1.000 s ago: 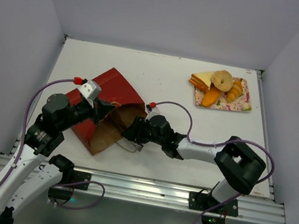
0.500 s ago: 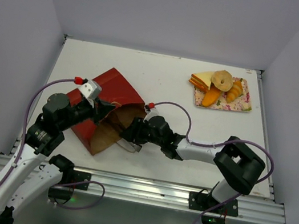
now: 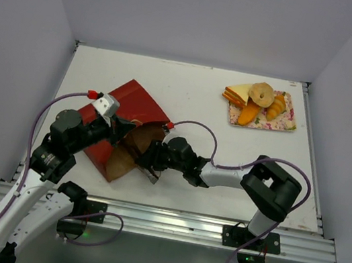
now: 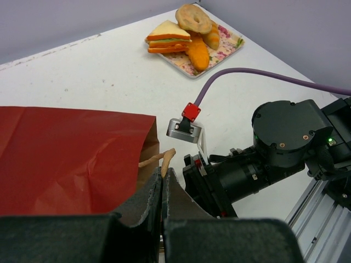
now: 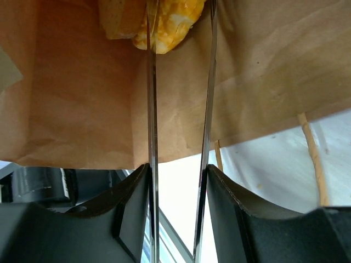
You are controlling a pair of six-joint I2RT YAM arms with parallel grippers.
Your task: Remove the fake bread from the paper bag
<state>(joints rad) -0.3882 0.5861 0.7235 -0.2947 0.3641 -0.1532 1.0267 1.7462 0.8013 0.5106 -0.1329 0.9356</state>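
The red paper bag [image 3: 127,100] lies on its side at the left of the table, its mouth facing right, and it shows in the left wrist view [image 4: 66,159]. My left gripper [image 3: 116,129] is shut on the bag's tan loop handle [image 4: 163,160] and holds the upper lip of the mouth up. My right gripper [image 3: 148,159] is open and reaches into the mouth. In the right wrist view its thin fingers [image 5: 152,109] run along the brown inside [image 5: 77,98]. A yellow piece of fake bread [image 5: 175,22] lies between their tips, with a paler piece [image 5: 118,19] beside it.
A pink-flowered tray [image 3: 285,125] at the back right holds a sandwich, a bagel, a croissant and an orange loaf; it also shows in the left wrist view [image 4: 233,43]. The right arm's purple cable [image 3: 197,125] arcs over the table beside the bag.
My right gripper has moved left, deeper into the bag's mouth. My left gripper has stayed in place, holding the handle.
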